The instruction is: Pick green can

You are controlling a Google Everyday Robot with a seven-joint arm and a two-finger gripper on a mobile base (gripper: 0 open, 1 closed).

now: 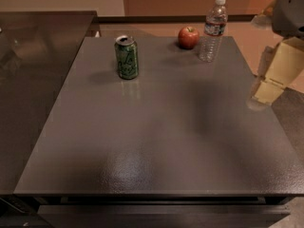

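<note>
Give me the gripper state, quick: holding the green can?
Gripper: at the right edge of the table, apart from the green can; open.

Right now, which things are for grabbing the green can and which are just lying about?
For the job: green can, far left on the table; gripper, by the table's right edge.
Just lying about: red apple, clear bottle, both at the far edge.

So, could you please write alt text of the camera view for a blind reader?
A green can stands upright near the far left of a dark table, with a red apple and a clear bottle at the far edge. The robot's pincer hangs beside the table's right side.
</note>
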